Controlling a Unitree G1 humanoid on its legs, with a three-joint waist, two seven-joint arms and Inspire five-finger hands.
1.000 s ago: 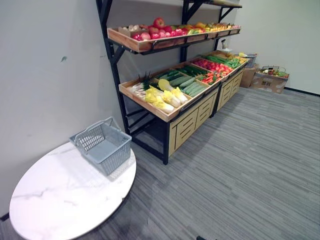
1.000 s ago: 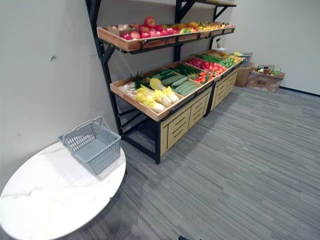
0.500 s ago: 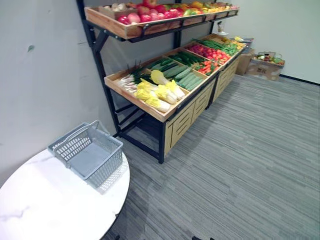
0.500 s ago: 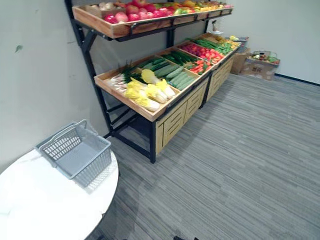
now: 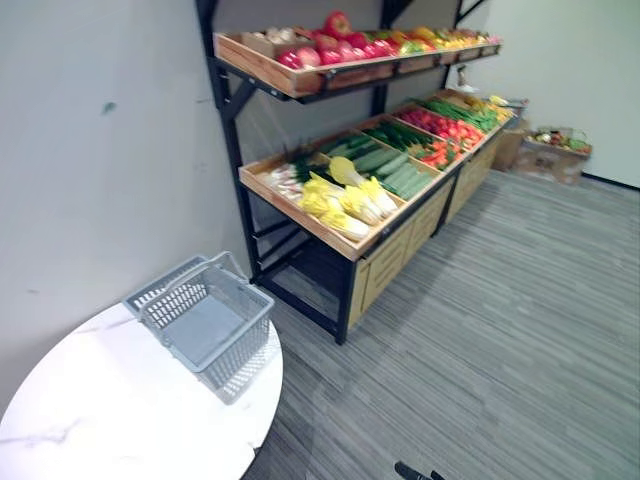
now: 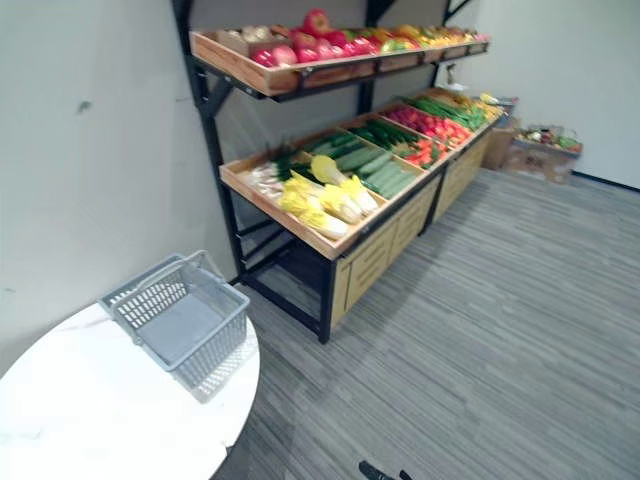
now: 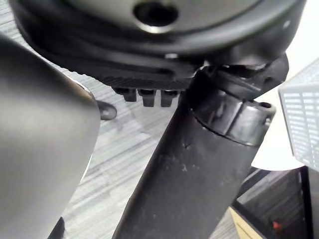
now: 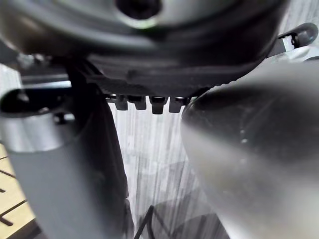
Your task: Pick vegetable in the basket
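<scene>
Vegetables [image 5: 345,200] in tray [image 5: 296,212]; basket [image 5: 205,322] on table [image 5: 110,410]

- tabletop [image 5: 110,420] near left, against wall [image 5: 100,190]; basket [image 5: 238,342] on its far right edge.
- rack [image 5: 233,140] behind and right of tabletop: vegetables [image 5: 345,200] on lower shelf [image 5: 295,213], fruit [image 5: 335,48] on upper shelf [image 5: 260,68].

basket [image 5: 243,346]: grey plastic, matt; walls recorded as perforated mesh, bottom smooth.
table [image 5: 120,410]: white top, faint grey veining, marble-like; smooth, slight gloss noted.
shelf frame [image 5: 233,130]: black metal, matt.
trays [image 5: 300,218]: pale bare wood, matt.
cabinet fronts [image 5: 385,270]: pale wood, slatted.
floor [image 5: 500,330]: grey, finely striped, matt; carpet-like texture noted.
wall [image 5: 100,200]: painted, smooth, matt.
box [image 5: 550,162]: brown cardboard, matt.
</scene>
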